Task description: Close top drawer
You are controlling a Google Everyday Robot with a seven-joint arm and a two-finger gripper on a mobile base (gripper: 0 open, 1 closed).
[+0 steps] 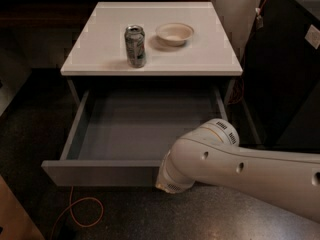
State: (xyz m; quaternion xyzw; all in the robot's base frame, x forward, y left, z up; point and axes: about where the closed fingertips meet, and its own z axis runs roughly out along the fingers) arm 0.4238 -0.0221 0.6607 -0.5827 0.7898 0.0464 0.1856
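The top drawer (100,173) is pulled far out of the white-topped cabinet (150,66). Its plain grey front panel faces me and its grey inside (145,124) holds nothing. My white arm (240,169) reaches in from the lower right. Its end, where the gripper (171,183) is, sits against the right part of the drawer's front panel. The arm's bulk hides the right end of the front panel. No lower drawers show.
A drink can (135,46) and a shallow white bowl (174,33) stand on the cabinet top. A black cabinet (287,69) stands close on the right. An orange cable (82,209) lies on the dark floor under the drawer front.
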